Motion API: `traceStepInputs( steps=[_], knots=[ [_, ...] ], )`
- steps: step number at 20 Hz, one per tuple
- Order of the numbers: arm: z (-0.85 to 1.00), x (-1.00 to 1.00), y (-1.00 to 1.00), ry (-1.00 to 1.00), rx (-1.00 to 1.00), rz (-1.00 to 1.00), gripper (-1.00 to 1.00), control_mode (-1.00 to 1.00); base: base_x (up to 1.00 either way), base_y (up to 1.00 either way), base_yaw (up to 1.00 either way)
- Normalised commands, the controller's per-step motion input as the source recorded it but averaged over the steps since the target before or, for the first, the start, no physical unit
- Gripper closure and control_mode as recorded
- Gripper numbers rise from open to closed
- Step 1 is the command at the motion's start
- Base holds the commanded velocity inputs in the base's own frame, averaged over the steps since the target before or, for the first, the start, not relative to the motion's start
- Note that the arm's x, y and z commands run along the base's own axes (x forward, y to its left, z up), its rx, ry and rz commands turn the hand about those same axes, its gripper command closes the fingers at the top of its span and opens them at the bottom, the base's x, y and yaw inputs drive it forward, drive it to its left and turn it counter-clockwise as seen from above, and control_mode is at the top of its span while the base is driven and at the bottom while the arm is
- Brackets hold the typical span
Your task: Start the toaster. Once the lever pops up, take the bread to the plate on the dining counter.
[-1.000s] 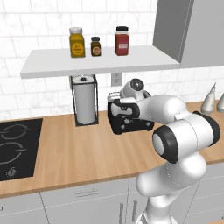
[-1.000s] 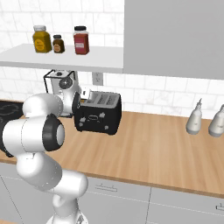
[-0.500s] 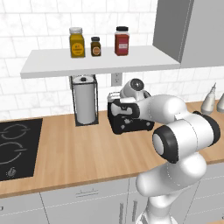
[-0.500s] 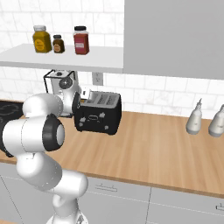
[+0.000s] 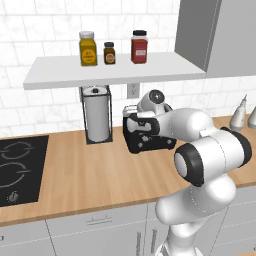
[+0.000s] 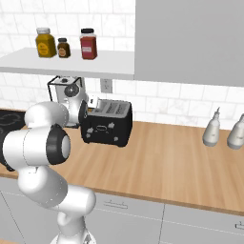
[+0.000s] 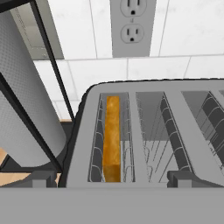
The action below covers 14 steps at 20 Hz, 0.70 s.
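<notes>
The black toaster (image 5: 150,143) (image 6: 107,127) stands on the wood worktop against the tiled wall. From above, its grey slotted top (image 7: 131,127) shows the bread (image 7: 112,135), a golden-orange edge sunk in the leftmost slot. My gripper (image 7: 116,178) hovers open just over that end of the toaster, with nothing between its fingers. It also appears at the toaster's left end (image 5: 141,125) (image 6: 87,108). The plate and the dining counter are out of view.
A paper-towel roll (image 5: 97,118) (image 7: 22,109) in a black wire stand sits close to the toaster's left. Above is a white shelf (image 5: 110,71) with three jars. A black cooktop (image 5: 20,167) lies far left, two grey bottles (image 6: 212,129) stand right, and a wall outlet (image 7: 132,26) is behind.
</notes>
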Motion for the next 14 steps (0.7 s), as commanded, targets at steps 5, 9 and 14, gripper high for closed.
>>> traceStepInputs(
  steps=[5, 9, 14],
  knots=[
    [0.00, 0.00, 0.00, 0.00, 0.00, 0.00, -1.00, -1.00, 0.00, 0.00, 0.00],
    [0.00, 0.00, 0.00, 0.00, 0.00, 0.00, -1.00, -1.00, 0.00, 0.00, 0.00],
    [0.00, 0.00, 0.00, 0.00, 0.00, 0.00, -1.00, -1.00, 0.00, 0.00, 0.00]
  ],
)
